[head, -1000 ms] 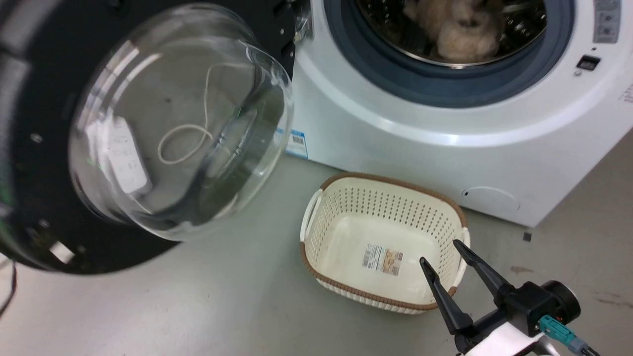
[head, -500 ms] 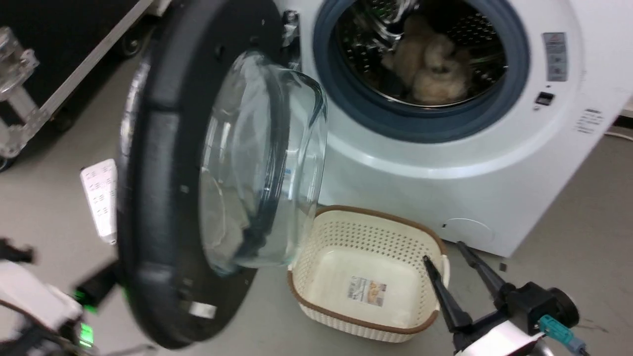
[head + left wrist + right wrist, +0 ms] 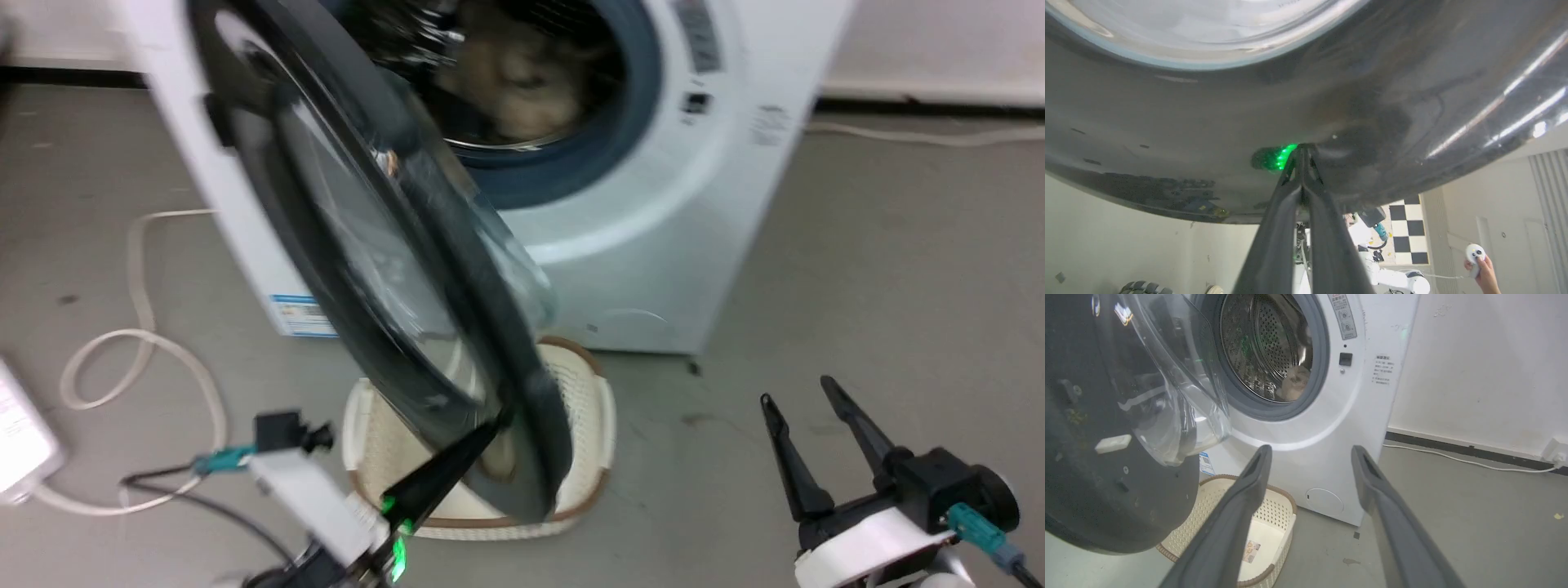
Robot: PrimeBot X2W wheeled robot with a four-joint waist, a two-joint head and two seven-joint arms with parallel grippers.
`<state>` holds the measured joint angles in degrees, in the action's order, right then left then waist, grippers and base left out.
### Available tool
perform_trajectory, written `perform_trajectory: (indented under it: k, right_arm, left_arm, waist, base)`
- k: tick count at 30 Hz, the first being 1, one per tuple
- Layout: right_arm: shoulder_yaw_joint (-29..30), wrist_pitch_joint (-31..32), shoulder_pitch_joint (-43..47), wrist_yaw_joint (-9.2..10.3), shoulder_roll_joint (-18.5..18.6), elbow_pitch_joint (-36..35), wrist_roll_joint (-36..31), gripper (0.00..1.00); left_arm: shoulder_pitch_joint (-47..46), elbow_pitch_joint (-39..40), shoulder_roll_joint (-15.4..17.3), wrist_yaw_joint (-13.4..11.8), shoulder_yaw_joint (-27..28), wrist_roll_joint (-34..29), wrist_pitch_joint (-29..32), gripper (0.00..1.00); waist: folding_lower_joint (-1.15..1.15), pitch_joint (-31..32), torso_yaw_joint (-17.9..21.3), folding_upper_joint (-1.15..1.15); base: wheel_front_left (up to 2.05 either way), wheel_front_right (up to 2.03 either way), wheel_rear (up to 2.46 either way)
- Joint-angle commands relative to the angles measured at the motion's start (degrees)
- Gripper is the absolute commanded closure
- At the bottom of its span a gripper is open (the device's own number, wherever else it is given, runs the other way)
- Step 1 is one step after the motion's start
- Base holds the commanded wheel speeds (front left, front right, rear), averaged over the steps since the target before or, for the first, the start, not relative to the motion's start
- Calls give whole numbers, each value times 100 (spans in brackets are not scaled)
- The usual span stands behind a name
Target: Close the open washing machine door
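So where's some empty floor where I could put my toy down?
The bare grey floor right of the washer, between it, the white cable by the wall and the right gripper. In front it's crowded: the door hangs over the basket, with the shut left gripper against it. Left of the washer a loose cord loops.

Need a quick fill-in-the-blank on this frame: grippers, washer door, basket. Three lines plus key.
1. The left gripper is ___, its tips pressed against the washing machine door.
2. The right gripper is ___ and holds nothing.
3. The perforated basket sits on the ___ in front of the washer.
Missing words: shut; open; floor.
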<state>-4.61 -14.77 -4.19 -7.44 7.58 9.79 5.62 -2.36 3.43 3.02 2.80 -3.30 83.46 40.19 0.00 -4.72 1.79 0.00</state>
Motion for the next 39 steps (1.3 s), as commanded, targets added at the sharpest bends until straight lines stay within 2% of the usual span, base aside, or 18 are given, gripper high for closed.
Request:
perform_trajectory:
  k: [1,9,15,18,22,24,28,29,30,31,32,33,34,35,36,39]
  right_arm:
    - [32,-23,-101,-5,42,-21,23,0]
    - [16,-23,-307,-5,-38,17,176,0]
    - [-67,-23,-430,-5,-105,90,248,0]
    - [-86,-23,-459,-5,-137,116,249,0]
    - [-88,-23,-442,-5,-157,108,245,0]
    - [-83,-23,-409,-5,-141,82,247,0]
    - [-36,-23,-295,-5,-88,-54,247,0]
    - [-36,-23,-295,-5,-88,-54,247,0]
    - [30,-23,-190,-5,-76,-161,246,0]
    - [30,-23,-190,-5,-76,-161,246,0]
    - [73,-23,-54,-5,-58,-260,233,0]
    - [73,-23,-54,-5,-58,-260,233,0]
    - [95,-23,19,-5,-39,-299,227,0]
    - [87,-23,147,-5,-4,-355,213,0]
    - [87,-23,147,-5,-4,-355,213,0]
    - [80,-23,304,-5,42,-409,195,0]
  left_arm:
    - [-308,-122,-12,89,-207,113,-249,100]
    - [-1902,-1416,-13,237,-899,196,-1983,100]
    - [-3183,-2672,-13,248,-1141,332,-3159,100]
    - [-3593,-3222,-13,299,-1251,554,-3509,100]
    - [-3759,-3625,-13,420,-1472,827,-3652,100]
    - [-3672,-3582,-13,456,-1572,905,-3614,100]
    - [-3095,-2715,116,466,-1720,744,-3587,100]
    - [-3095,-2715,116,466,-1720,744,-3587,100]
    - [-2638,-2212,272,467,-1793,597,-3665,51]
    - [-2638,-2212,272,467,-1793,597,-3665,51]
    - [-2191,-1826,510,467,-1900,283,-3874,0]
    - [-2191,-1826,510,467,-1900,283,-3874,0]
    - [-1998,-1645,679,468,-2004,-17,-4053,0]
    - [-1643,-1391,1062,468,-2217,-722,-4544,0]
    - [-1643,-1391,1062,468,-2217,-722,-4544,0]
    - [-1194,-1265,1474,468,-2279,-1573,-5299,0]
  waist:
    - [0,-414,609,0]
    - [0,-903,1524,0]
    - [0,-1046,1856,0]
    - [0,-1030,1895,0]
    - [0,-923,1785,0]
    - [0,-837,1674,0]
    - [0,-605,1370,0]
    - [0,-605,1370,0]
    - [0,-460,1178,0]
    - [0,-460,1178,0]
    - [0,-314,971,0]
    - [0,-314,971,0]
    - [0,-242,853,0]
    - [0,-116,666,0]
    - [0,-116,666,0]
    - [0,50,404,0]
  base:
    - [0,0,0]
    - [0,0,0]
    - [0,0,0]
    - [0,0,0]
    - [0,0,0]
    - [0,0,0]
    - [0,0,0]
    - [0,0,0]
    - [0,0,0]
    - [0,0,0]
    - [0,0,0]
    - [0,0,0]
    - [0,0,0]
    - [0,0,0]
    - [0,0,0]
    - [0,0,0]
